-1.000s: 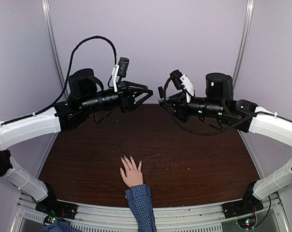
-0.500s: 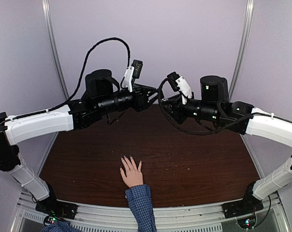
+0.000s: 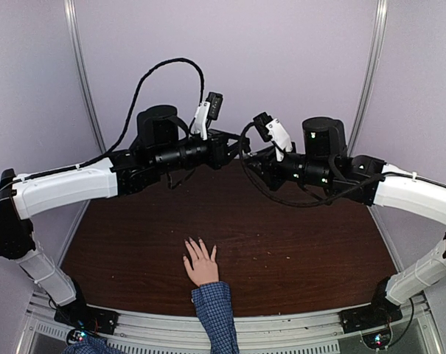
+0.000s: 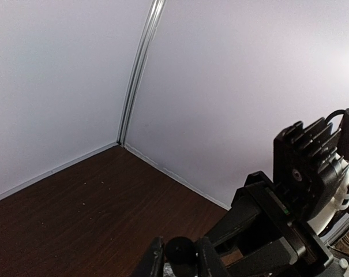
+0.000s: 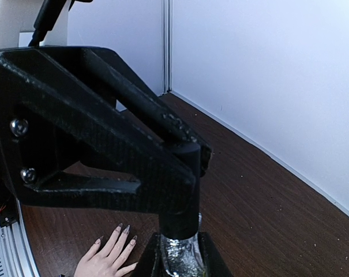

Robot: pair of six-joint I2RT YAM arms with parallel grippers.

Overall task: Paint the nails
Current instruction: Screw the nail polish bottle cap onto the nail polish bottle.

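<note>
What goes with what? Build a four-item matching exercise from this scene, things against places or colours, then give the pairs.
1. light-skinned human hand with spread fingers
2. small glittery glass polish bottle
3. round black bottle cap
4. fabric shirt cuff

A. between the left end effector's fingers
B. blue checked
C. flat on the dark wooden table, near edge
D. held by the right end effector

Pairs: 1-C, 2-D, 3-A, 4-B.

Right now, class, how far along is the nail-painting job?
Done: the right claw holds the small glittery bottle aloft. In hand: the left claw grips its round black cap. Left: opening it and brushing the nails of the light-skinned hand lying flat on the dark wooden table.
</note>
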